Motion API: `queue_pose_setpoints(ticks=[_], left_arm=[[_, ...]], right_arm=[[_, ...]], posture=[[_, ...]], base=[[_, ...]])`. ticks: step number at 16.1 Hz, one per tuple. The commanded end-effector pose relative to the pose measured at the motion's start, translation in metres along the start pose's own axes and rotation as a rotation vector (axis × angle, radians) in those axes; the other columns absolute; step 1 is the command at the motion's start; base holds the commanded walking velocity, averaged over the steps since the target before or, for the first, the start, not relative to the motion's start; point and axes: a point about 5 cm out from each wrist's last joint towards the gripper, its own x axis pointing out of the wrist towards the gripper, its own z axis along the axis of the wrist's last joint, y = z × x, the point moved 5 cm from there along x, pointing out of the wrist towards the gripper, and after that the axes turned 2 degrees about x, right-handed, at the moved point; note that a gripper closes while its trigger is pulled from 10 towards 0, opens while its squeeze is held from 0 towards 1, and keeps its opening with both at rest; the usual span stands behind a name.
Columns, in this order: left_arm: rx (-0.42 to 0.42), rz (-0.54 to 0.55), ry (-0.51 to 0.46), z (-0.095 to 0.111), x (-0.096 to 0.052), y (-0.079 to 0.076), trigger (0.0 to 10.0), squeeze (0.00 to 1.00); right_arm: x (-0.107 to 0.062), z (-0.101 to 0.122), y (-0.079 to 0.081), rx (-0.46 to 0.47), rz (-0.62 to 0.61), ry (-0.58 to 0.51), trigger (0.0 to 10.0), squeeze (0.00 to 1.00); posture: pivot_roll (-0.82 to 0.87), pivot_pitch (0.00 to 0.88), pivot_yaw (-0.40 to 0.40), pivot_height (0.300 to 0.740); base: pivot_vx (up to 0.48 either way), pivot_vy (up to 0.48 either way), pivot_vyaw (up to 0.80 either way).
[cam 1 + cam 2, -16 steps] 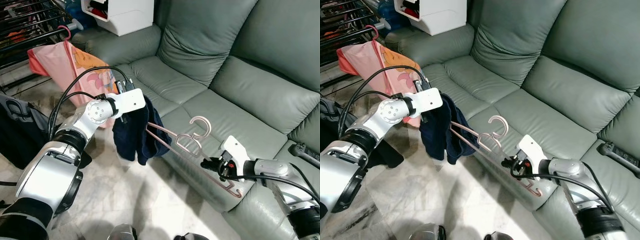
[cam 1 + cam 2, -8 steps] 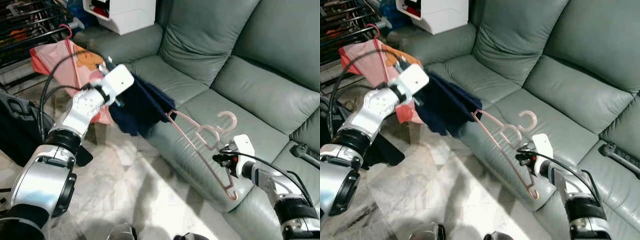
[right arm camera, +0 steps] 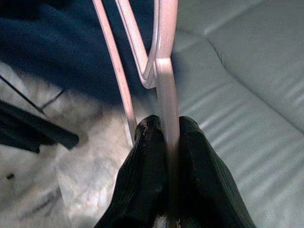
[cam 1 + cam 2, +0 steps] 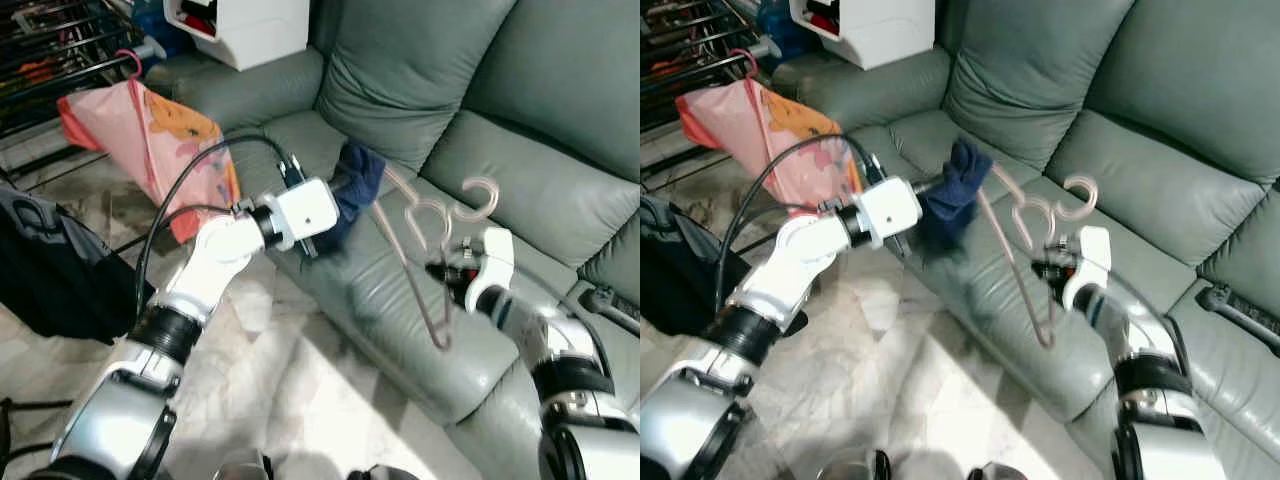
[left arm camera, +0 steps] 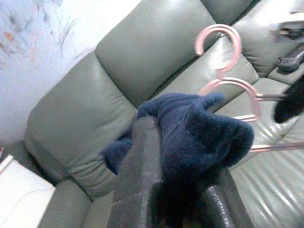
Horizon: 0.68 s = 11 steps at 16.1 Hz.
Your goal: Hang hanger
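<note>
A thin pink hanger [image 4: 418, 232] hangs tilted above the grey sofa seat [image 4: 400, 300], its hook [image 4: 481, 195] toward the backrest. My right gripper [image 3: 168, 135] is shut on one of its bars, which passes between the black fingers [image 3: 145, 166]. My left gripper [image 5: 183, 161] is shut on a bunched navy blue cloth [image 4: 356, 178], held over the sofa seat just beside the hanger's left end. In the left wrist view the cloth [image 5: 199, 126] covers the right finger's tip, with the hook [image 5: 217, 40] just beyond it.
A pink garment [image 4: 160, 135] hangs on a pink hanger from the black drying rack [image 4: 60, 45] at the left. A white box [image 4: 240, 25] stands behind the sofa arm. A black bag [image 4: 50, 275] lies on the floor at left. A power strip [image 4: 608, 300] rests at far right.
My left gripper has swung right and carried the blue cloth from beside the sofa up over the seat, next to the hanger. My right gripper has turned the hanger more upright.
</note>
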Motion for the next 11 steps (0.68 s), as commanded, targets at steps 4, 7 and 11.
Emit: queue_pose_setpoints(ticks=[4, 7, 11], left_arm=[[0.175, -0.085, -0.043, 0.012, 0.003, -0.029, 10.0, 0.0], [0.25, -0.071, 0.083, -0.012, 0.0, -0.026, 10.0, 0.0], [0.28, -0.036, 0.109, -0.021, 0.002, -0.033, 10.0, 0.0]], right_arm=[[0.009, 0.037, 0.027, 0.166, 0.078, -0.146, 10.0, 0.0], [0.005, 0.077, 0.048, 0.395, 0.18, -0.348, 10.0, 0.0], [-0.01, 0.123, 0.09, 0.651, 0.396, -0.539, 10.0, 0.0]], posture=[[-0.01, 0.039, 0.012, 0.74], [-0.01, 0.041, 0.012, 0.74], [-0.02, 0.043, 0.014, 0.74]], base=[[0.0, 0.0, 0.0], [0.0, 0.0, 0.0], [0.0, 0.0, 0.0]])
